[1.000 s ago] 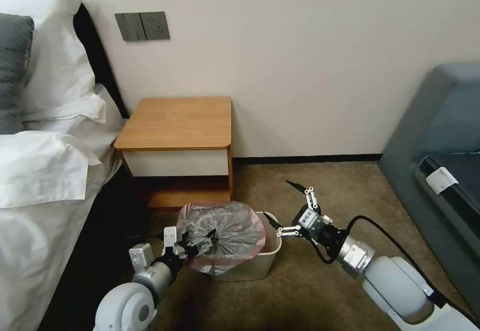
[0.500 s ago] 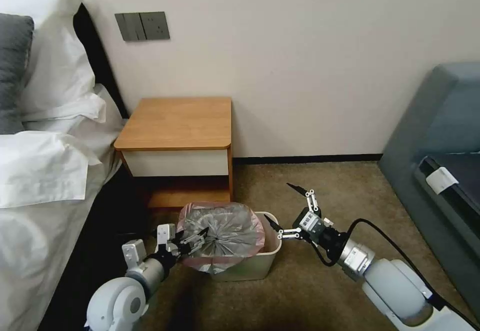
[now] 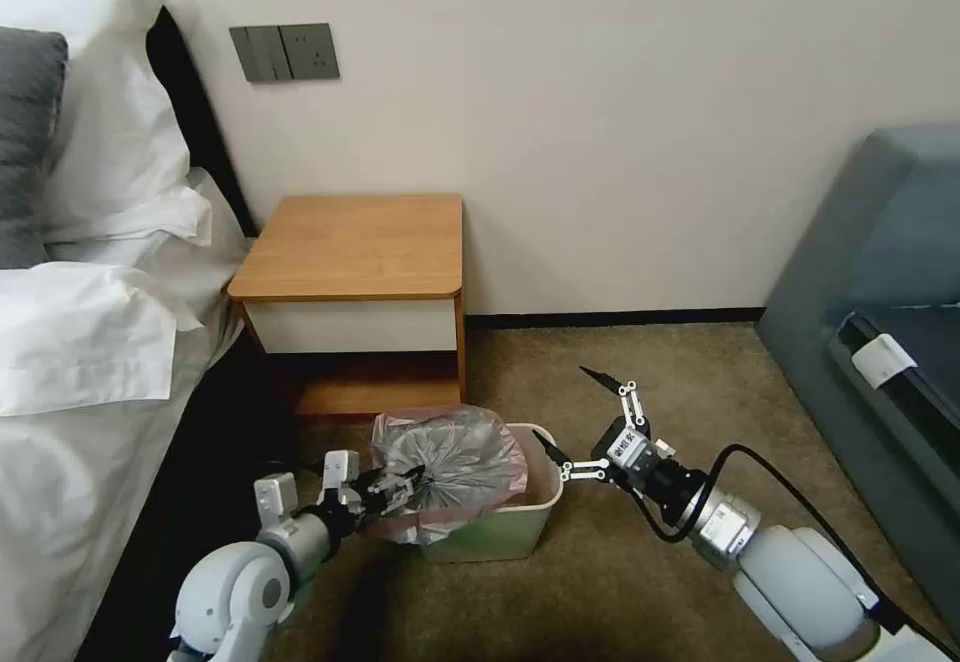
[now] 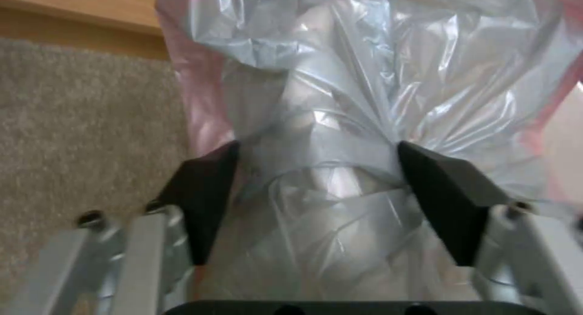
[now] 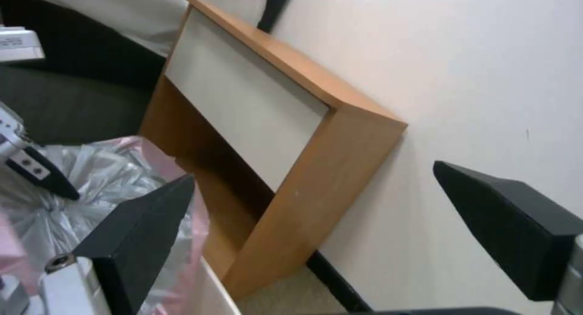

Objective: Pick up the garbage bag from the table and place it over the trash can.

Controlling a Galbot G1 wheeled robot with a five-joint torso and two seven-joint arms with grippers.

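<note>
One thin, crinkly, translucent grey plastic garbage bag with a pinkish-red edge (image 3: 452,467) sits low in the centre of the head view, bunched over the left part of the small cream-beige plastic trash can (image 3: 520,527). The left hand (image 3: 398,487) is closing on a gathered fold of film at the bag's left side. The right hand (image 3: 590,422), fingers spread wide and empty, hangs just right of the bin's rim. Judging by this, the film covers only part of the opening; a pull from the left alone could drag it off the rim, or the thin plastic could slip out of the pinch.

The left wrist view shows film puckered between the black pads (image 4: 209,201), which the head view leaves too small to read. The right wrist view shows the orange-brown wooden nightstand (image 5: 340,137) beside the bag's pink edge (image 5: 194,215).
</note>
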